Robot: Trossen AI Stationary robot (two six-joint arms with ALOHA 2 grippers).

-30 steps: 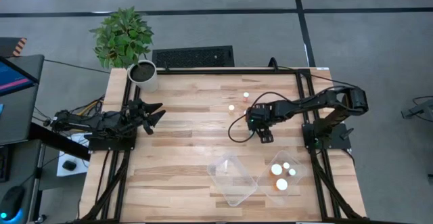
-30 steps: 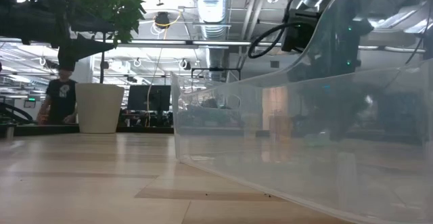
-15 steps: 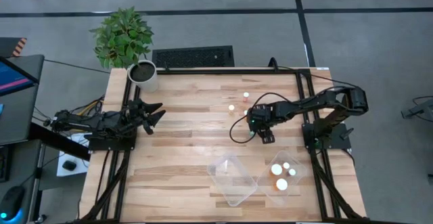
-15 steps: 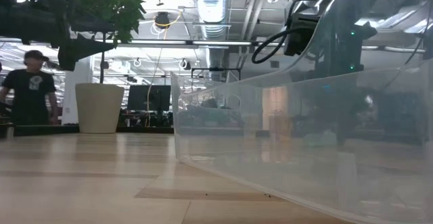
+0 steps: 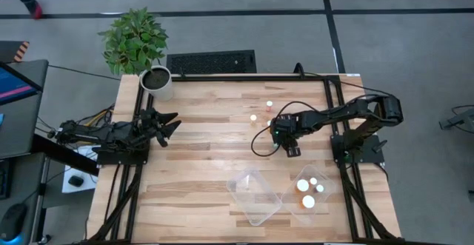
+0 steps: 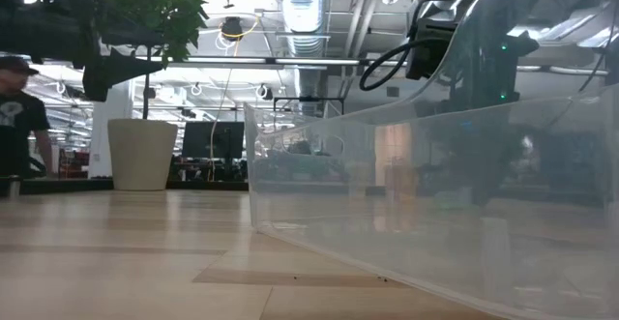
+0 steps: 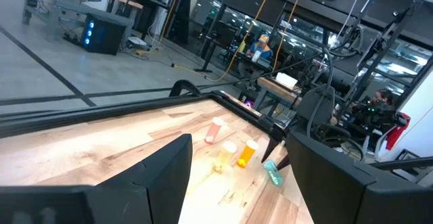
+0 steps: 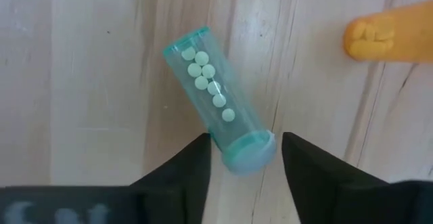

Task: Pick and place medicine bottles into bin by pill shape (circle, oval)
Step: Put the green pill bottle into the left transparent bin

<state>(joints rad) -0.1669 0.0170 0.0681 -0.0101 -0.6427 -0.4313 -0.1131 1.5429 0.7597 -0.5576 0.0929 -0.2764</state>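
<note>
1. While the left tool [image 5: 169, 125] is waiting with its fingers apart at the worktop's [image 5: 207, 171] left edge, the right tool [image 8: 245, 158] is hanging over a lying teal bottle [image 8: 218, 107].
2. Its fingers are sitting apart on each side of the bottle's cap.
3. An orange bottle [image 8: 389, 40] is standing nearby.

Beside the pale striped wooden table [image 5: 207, 156] edge: green plant [image 5: 133, 39] in a white pot [image 5: 158, 83]; on it, a teal bottle [image 8: 218, 117] of pale green round pills, an orange bottle [image 8: 389, 40], clear bins [image 5: 255, 195]

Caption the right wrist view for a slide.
Right tool straddles the cap end of a teal bottle of round pills lying on the wooden table.
</note>
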